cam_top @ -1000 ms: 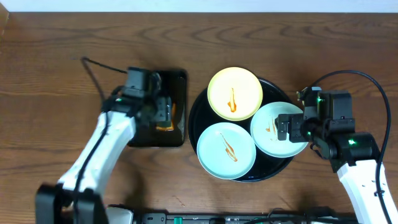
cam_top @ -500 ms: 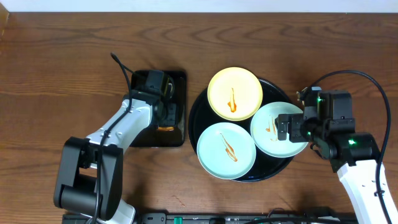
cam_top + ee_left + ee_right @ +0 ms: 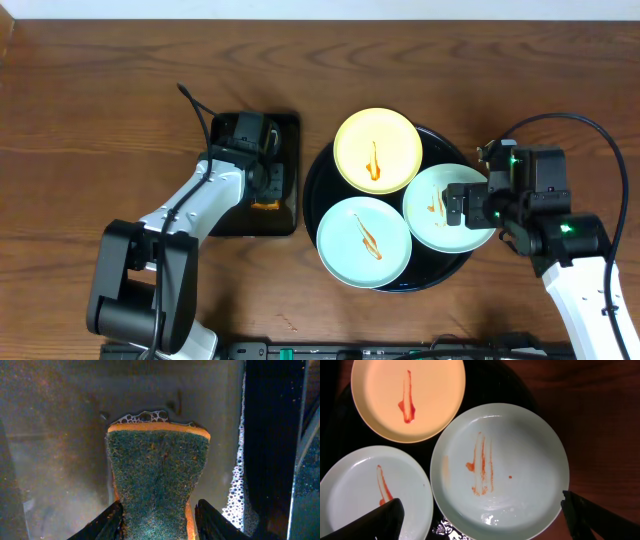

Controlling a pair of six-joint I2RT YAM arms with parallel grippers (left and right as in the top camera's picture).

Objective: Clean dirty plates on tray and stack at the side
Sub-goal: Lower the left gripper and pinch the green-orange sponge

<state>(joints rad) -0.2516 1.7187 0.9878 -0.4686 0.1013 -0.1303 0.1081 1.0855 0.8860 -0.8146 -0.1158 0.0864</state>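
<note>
On the round black tray (image 3: 309, 185), the yellow plate (image 3: 377, 150), front mint plate (image 3: 364, 241) and right mint plate (image 3: 440, 208) are left streaked and unmoved, the right gripper (image 3: 482, 507) held wide above the last. Over the small rectangular tray (image 3: 288, 135), the left gripper (image 3: 158, 510) has been narrowed onto the soapy sponge (image 3: 157, 475), now pinched; wiping can be started.

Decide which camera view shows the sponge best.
Left wrist: the sponge is seen close up, green face up, squeezed in the left hand. Overhead shows only an orange sliver beneath that hand on the rectangular tray. Right wrist shows none of it.
</note>
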